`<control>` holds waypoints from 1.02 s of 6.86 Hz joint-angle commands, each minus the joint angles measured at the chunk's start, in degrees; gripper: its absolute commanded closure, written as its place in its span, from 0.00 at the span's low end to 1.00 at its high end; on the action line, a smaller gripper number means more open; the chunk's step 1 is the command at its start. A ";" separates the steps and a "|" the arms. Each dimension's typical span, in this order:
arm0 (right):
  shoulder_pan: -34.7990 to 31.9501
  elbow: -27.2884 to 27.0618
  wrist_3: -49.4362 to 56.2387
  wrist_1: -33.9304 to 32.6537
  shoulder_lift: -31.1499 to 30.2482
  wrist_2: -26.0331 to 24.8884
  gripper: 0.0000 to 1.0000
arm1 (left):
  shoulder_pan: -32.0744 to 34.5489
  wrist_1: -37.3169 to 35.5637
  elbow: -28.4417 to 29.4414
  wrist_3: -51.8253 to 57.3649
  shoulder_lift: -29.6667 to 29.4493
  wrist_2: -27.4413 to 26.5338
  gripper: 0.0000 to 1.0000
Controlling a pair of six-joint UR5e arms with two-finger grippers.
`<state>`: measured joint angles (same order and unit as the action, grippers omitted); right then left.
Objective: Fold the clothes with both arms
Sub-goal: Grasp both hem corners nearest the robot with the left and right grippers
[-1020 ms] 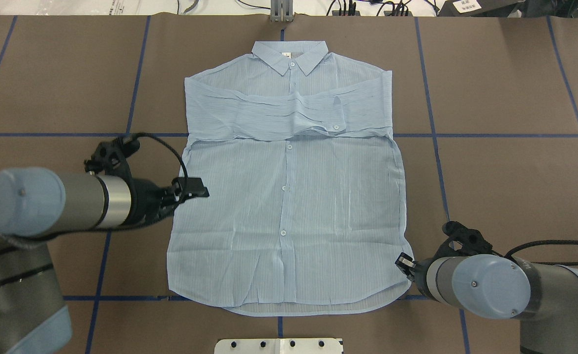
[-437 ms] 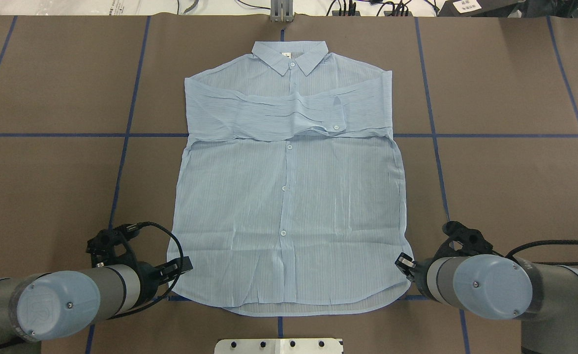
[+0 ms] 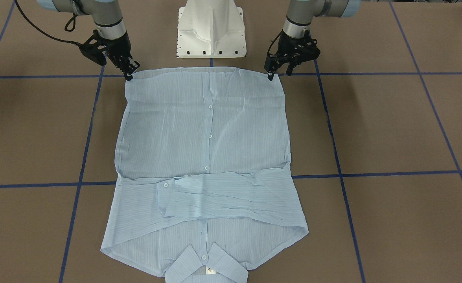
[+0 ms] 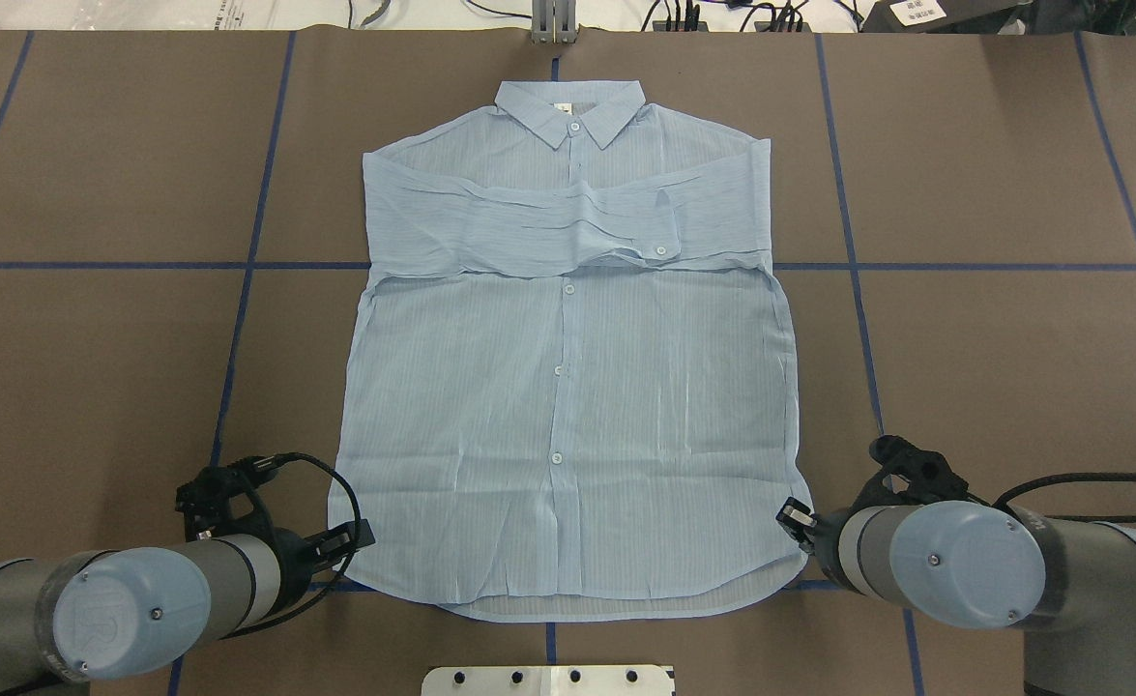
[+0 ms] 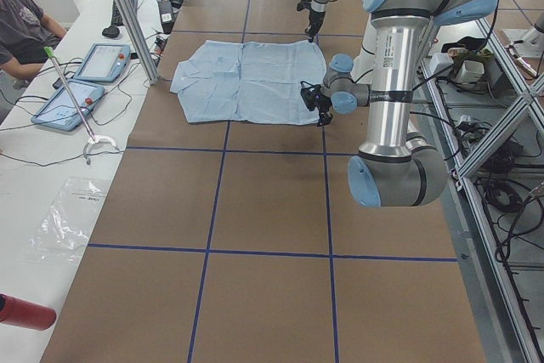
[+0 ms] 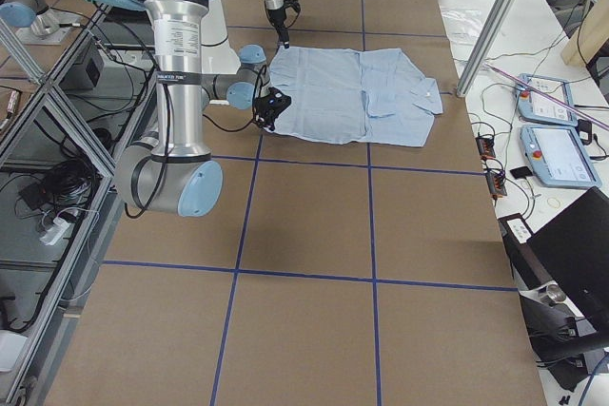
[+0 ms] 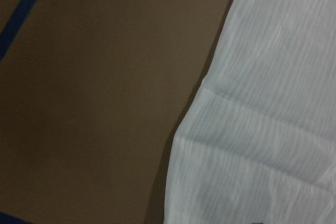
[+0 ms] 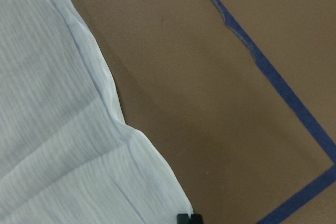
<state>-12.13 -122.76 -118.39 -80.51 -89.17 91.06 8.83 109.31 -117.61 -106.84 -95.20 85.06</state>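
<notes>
The light-blue striped shirt (image 4: 568,387) lies flat and buttoned on the brown table, collar at the far end and both sleeves folded across the chest (image 3: 215,196). My left gripper (image 4: 353,539) sits low at the hem's left corner (image 3: 272,74), its fingers apart, and the left wrist view shows only the shirt's side edge (image 7: 252,129). My right gripper (image 4: 792,517) is down at the hem's right corner (image 3: 130,74), shut on the cloth. In the right wrist view its black fingertip (image 8: 189,217) meets the shirt's corner (image 8: 63,129).
The white pedestal base (image 3: 211,31) stands just behind the hem, between both arms. Blue tape lines (image 4: 248,261) cross the brown table. A side bench holds tablets (image 5: 85,82) and cables, with a seated person (image 5: 21,23) and a red bottle (image 5: 21,312).
My left arm swung back from beside the shirt's middle left edge to the hem's left corner, then settled a little lower. The right arm and the shirt have stayed still.
</notes>
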 commanded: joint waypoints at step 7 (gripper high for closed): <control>0.01 -0.37 -0.09 0.00 0.49 0.00 1.00 | -1.80 -0.06 -0.42 -3.99 -1.39 0.29 1.00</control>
<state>-12.08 -122.90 -118.42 -80.51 -88.91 91.06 6.91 109.32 -117.12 -110.78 -96.61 85.26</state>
